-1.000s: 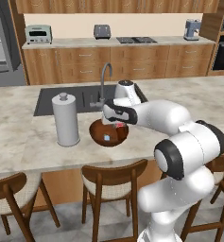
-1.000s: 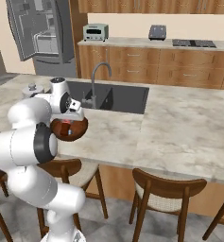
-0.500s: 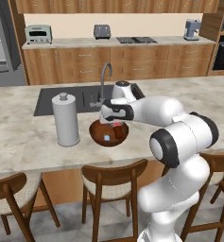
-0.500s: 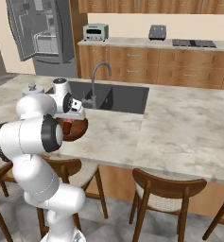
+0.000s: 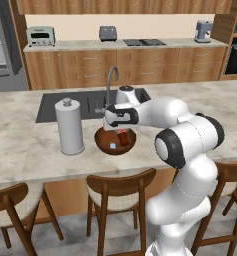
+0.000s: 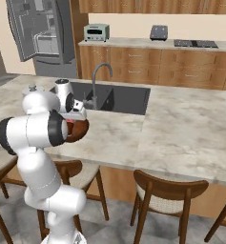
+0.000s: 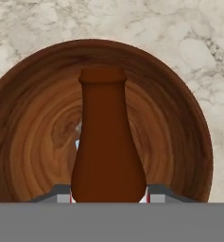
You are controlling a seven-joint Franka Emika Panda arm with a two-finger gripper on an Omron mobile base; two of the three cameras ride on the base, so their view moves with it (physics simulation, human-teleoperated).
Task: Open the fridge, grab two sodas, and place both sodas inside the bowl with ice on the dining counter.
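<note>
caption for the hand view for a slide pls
Gripper holding a dark brown bottle over the round reddish-brown wooden bowl.

Claw (image 5: 121,131) over wooden bowl (image 5: 103,141) gripping brown bottle (image 5: 123,137); paper towel roll (image 5: 70,126) just left

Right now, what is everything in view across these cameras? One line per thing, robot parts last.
bowl: one, reddish-brown wood, on the dining counter beside the paper towel roll.
bottle: one, dark brown, tipped over the bowl, between the fingers.
ice: pale blue, lying in the bowl.
paper towel roll: one, white, upright.
dining counter: one, beige marbled stone.
sink: one, dark, inset, with a grey tap.
fridge: one, grey steel, door open.
toaster oven: one, pale, on the wall counter.
toaster: one, dark.
chairs: several, wooden.
gripper: one, shut on the bottle.
</note>
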